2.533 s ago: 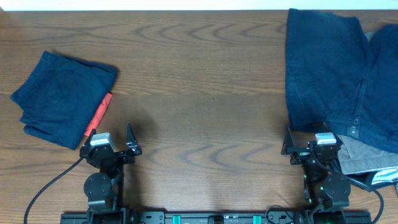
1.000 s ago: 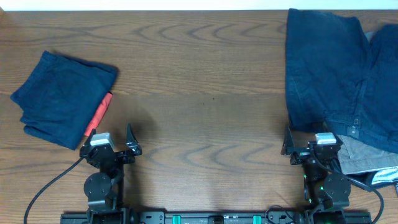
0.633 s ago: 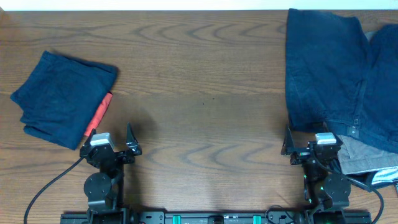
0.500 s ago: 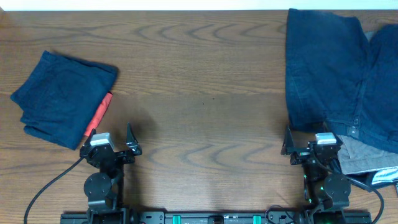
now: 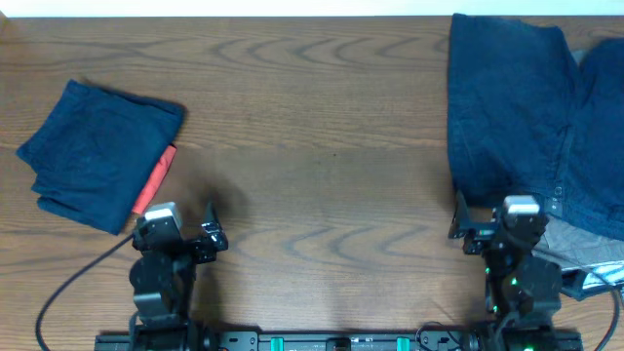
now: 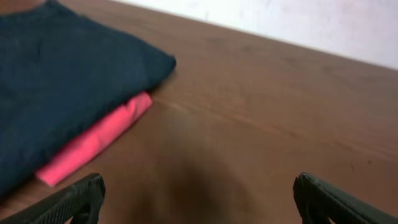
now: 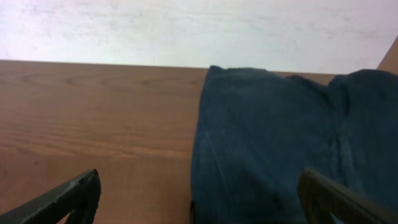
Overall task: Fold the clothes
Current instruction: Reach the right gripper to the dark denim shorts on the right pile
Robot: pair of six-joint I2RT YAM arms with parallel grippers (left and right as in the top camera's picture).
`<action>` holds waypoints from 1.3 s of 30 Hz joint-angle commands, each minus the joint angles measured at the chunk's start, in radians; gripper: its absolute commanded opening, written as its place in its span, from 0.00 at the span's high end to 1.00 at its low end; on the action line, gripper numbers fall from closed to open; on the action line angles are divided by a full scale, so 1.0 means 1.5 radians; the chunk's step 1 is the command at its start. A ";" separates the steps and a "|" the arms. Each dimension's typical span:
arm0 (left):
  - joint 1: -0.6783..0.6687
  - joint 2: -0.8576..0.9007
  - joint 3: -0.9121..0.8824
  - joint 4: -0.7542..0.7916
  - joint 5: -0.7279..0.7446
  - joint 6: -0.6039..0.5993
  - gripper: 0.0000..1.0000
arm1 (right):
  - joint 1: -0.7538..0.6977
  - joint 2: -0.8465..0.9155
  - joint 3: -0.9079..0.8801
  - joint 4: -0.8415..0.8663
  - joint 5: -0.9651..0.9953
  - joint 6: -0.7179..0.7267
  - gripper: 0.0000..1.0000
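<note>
Wooden table [image 5: 312, 146], navy clothes [image 5: 507, 97]; white wall [image 7: 186, 31]

**Overhead:** you look straight down on the whole table [image 5: 322, 146], with the arm bases [image 5: 156, 302] along the lower edge.
**Left wrist:** you look low and forward over it, near the folded navy garment [image 6: 56, 81] lying at overhead's left.
**Right wrist:** equally low, facing the back wall [image 7: 186, 31], sharing overhead's spread navy shorts [image 7: 273, 143].
</note>
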 commanded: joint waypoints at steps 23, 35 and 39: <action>0.001 0.481 0.478 -0.460 0.017 -0.011 0.02 | -0.012 0.759 0.500 -0.317 0.105 -0.040 0.01; 0.001 0.481 0.478 -0.457 0.018 -0.021 0.02 | -0.015 0.965 0.499 -0.261 0.120 -0.031 0.10; 0.001 0.481 0.478 -0.457 0.018 -0.021 0.02 | -0.016 1.016 0.499 -0.244 0.134 -0.022 0.12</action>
